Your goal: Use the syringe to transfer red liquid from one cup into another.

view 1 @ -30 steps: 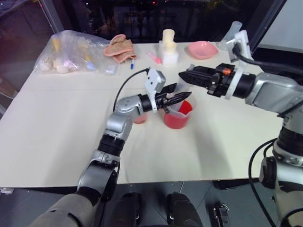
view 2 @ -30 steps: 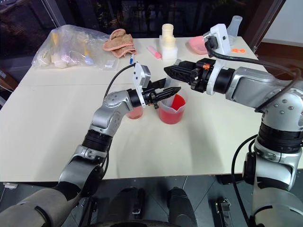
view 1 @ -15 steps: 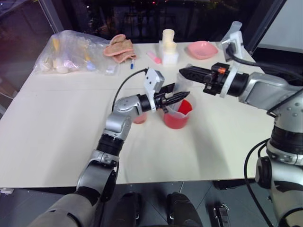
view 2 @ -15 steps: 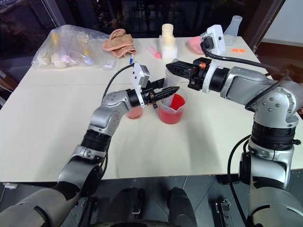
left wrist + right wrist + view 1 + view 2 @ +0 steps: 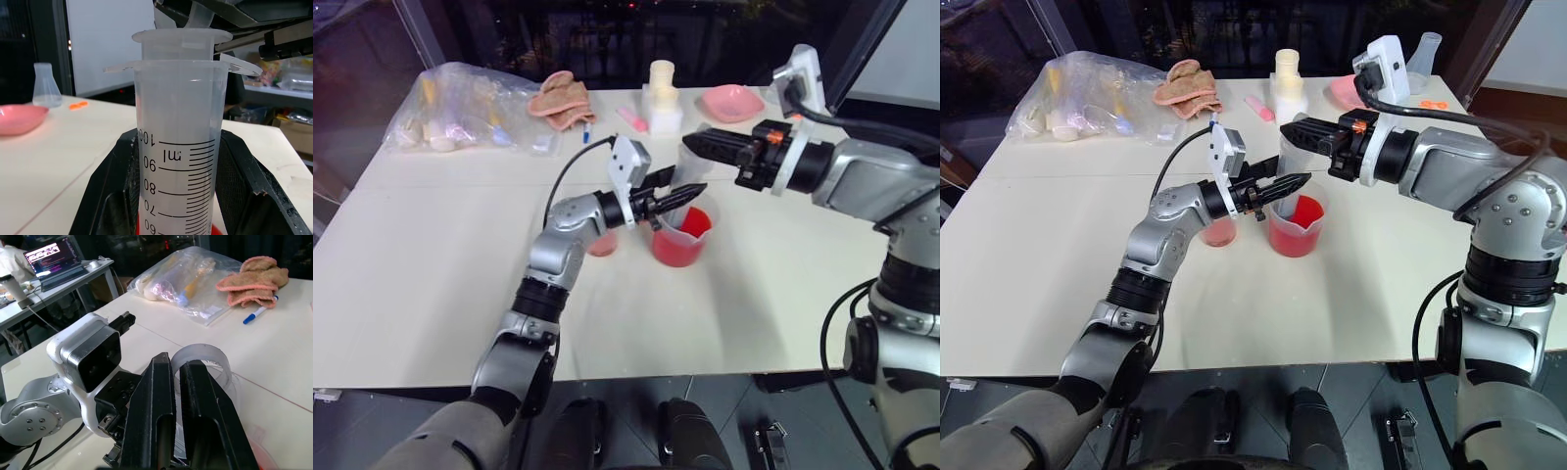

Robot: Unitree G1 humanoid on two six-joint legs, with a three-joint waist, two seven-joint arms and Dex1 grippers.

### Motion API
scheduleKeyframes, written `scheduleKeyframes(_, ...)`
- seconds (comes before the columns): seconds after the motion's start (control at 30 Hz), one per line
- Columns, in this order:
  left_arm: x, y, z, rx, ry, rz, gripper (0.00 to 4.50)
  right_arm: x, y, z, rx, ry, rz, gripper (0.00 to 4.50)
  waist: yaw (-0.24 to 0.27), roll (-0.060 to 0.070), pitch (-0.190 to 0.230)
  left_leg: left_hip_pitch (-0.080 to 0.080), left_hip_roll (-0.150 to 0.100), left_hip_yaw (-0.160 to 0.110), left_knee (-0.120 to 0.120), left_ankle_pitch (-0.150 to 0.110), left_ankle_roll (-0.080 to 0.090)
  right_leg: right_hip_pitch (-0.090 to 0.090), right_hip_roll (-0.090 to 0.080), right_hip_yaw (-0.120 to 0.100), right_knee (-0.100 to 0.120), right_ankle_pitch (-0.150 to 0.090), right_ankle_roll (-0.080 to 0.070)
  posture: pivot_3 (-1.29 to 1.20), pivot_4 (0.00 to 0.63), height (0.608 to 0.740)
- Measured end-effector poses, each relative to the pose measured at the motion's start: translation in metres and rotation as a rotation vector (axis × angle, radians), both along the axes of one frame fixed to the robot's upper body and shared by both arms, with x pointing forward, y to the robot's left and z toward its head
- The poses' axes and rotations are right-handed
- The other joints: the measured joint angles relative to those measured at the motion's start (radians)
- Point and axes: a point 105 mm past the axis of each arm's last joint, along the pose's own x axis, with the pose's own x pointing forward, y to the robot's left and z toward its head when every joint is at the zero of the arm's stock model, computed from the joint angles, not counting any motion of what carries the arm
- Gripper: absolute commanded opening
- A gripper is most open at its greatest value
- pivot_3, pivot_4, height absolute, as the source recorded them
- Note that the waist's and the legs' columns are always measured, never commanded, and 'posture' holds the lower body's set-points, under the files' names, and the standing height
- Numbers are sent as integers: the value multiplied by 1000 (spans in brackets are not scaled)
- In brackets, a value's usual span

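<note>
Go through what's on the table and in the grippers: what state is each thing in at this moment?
Syringe: upright over the beaker, barrel clamped by the left gripper.
Plunger: nearly fully pushed in, its top pinched by the right gripper.
Beaker: standing, partly filled with red liquid.
Small cup: standing, a little pinkish liquid inside.
Plastic bag: lying flat with items inside.
Flask: upright.
</note>
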Motion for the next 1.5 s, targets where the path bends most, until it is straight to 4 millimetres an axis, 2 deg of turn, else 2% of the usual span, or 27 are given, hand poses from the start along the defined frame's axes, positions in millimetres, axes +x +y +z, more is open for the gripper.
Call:
scheduleKeyframes(0.23, -2, 1, 1, -7, -13, 0, 1539, -2, -2, 8, -10, -17, 11, 61, 0, 0, 0, 0, 0, 0, 0, 0, 0, 0, 0, 0, 0, 0, 0, 0, 150, 740)
scheduleKeyframes(0.67, -3, 2, -10, -5, 14, 5, 1539, -2, -2, 7, -15, -1, 16, 61, 0, 0, 0, 0, 0, 0, 0, 0, 0, 0, 0, 0, 0, 0, 0, 0, 150, 740)
scheduleKeyframes(1.33, -1, 1, -7, -6, 10, 10, 1539, -2, -4, 14, 0, -13, 11, 61, 0, 0, 0, 0, 0, 0, 0, 0, 0, 0, 0, 0, 0, 0, 0, 0, 150, 740)
scheduleKeyframes(1.43, 0, 0, -5, -9, 7, 13, 1539, -2, -6, 17, 12, -18, 6, 1004, 1, 0, 0, 0, 0, 0, 0, 0, 0, 0, 0, 0, -1, 0, 0, 0, 150, 740)
scheduleKeyframes(1.5, 1, 0, -5, -9, 12, 17, 1539, -3, -6, 17, 18, -18, 9, 2022, 0, 0, 0, 0, 0, 0, 0, 0, 0, 0, 0, 0, 0, 0, 0, 0, 150, 740)
